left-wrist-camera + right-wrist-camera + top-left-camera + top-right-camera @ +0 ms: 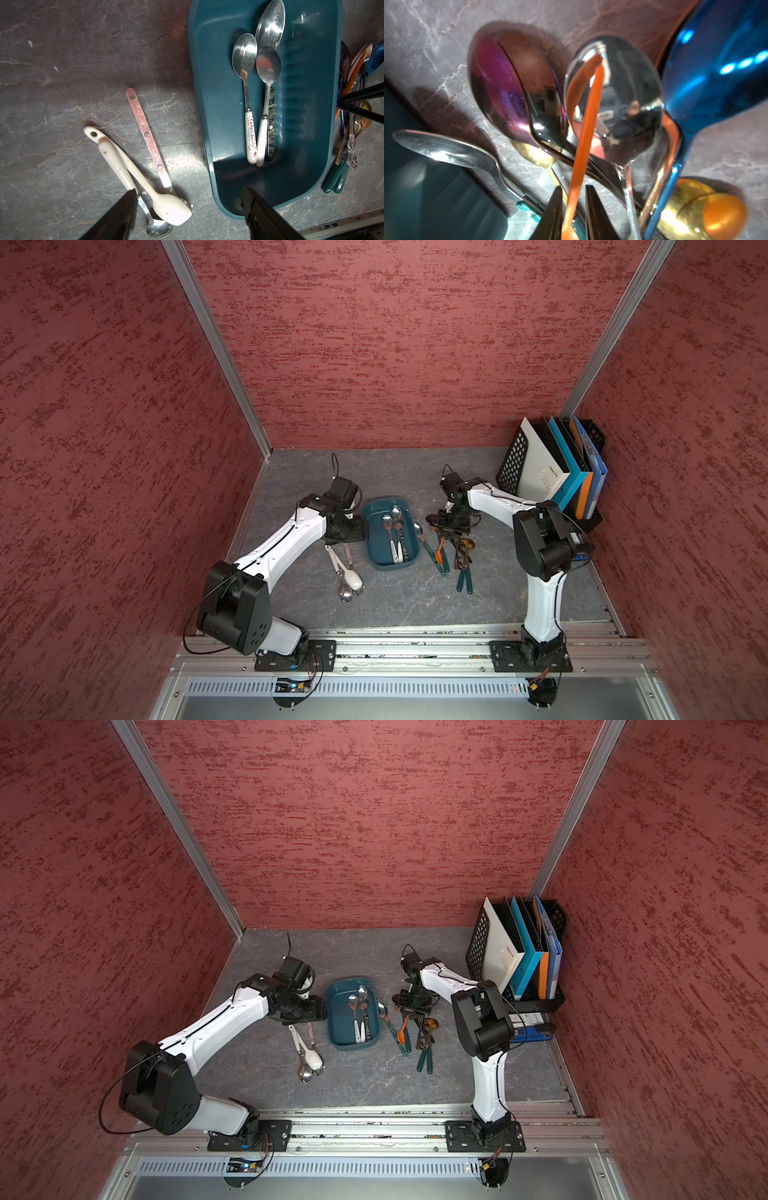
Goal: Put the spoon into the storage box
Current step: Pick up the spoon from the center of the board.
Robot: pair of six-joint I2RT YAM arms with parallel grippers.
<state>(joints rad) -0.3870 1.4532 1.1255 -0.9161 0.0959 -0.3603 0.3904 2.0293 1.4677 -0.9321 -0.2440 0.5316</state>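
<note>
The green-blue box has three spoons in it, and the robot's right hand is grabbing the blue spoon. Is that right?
Not quite. The storage box does hold three spoons, but the right hand is grabbing the orange spoon, not the blue spoon. The right wrist view shows the orange handle between its fingers, with the blue spoon off to one side.

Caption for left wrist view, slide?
Left gripper open above three loose spoons on the table; three more lie in the teal storage box.
</note>
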